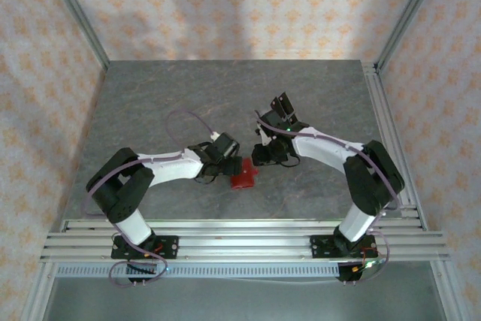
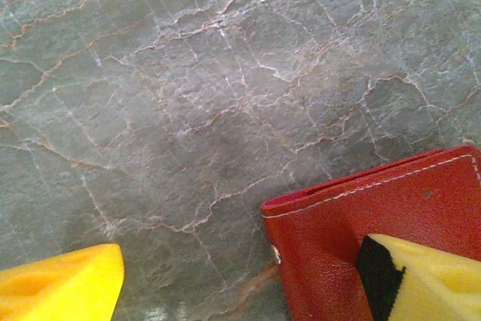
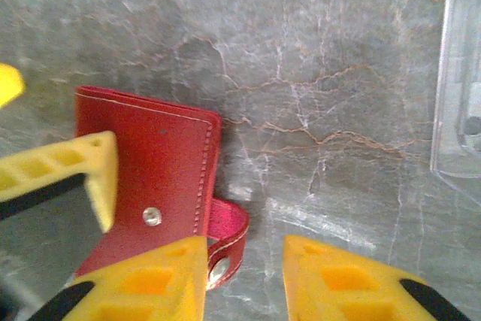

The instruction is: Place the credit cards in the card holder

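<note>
Partly under the left tool (image 2: 240,261), the card holder (image 2: 331,223) runs off-frame.

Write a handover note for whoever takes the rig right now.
Left claw: open, one finger over the card holder, the other over bare table.
Right claw: open, at the holder's snap strap, which is undone.
Card holder: mid-table between the arms, folded shut.
Clear plastic item near the right claw: too little in view to identify.
Done: cannot tell whether credit cards are inside.
Left: check the holder, load any remaining cards.
</note>
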`<action>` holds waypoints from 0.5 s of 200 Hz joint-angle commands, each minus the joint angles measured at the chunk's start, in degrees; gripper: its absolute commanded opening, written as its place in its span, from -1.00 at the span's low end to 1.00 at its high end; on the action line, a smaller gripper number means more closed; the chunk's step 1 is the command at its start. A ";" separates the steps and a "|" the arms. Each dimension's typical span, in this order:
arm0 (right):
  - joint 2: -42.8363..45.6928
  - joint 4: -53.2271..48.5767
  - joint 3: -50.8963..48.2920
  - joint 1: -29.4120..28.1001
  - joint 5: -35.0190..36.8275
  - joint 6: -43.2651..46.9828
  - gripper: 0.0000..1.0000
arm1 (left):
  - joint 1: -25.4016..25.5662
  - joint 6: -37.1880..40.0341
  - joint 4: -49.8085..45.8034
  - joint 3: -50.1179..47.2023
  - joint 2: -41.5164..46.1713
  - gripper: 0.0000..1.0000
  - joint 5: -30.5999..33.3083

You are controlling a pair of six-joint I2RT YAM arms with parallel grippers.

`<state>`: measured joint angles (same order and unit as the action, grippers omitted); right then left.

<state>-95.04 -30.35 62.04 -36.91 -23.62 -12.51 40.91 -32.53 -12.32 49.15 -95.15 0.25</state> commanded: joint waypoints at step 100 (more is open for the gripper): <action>-2.94 -1.31 2.25 -3.06 0.91 -5.77 -0.16 | 0.83 -1.44 0.54 -1.55 -1.46 0.66 1.95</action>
<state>-95.59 -29.98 62.06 -39.18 -24.23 -17.80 41.23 -33.12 -11.64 49.01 -95.31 0.54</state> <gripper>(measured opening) 0.418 0.833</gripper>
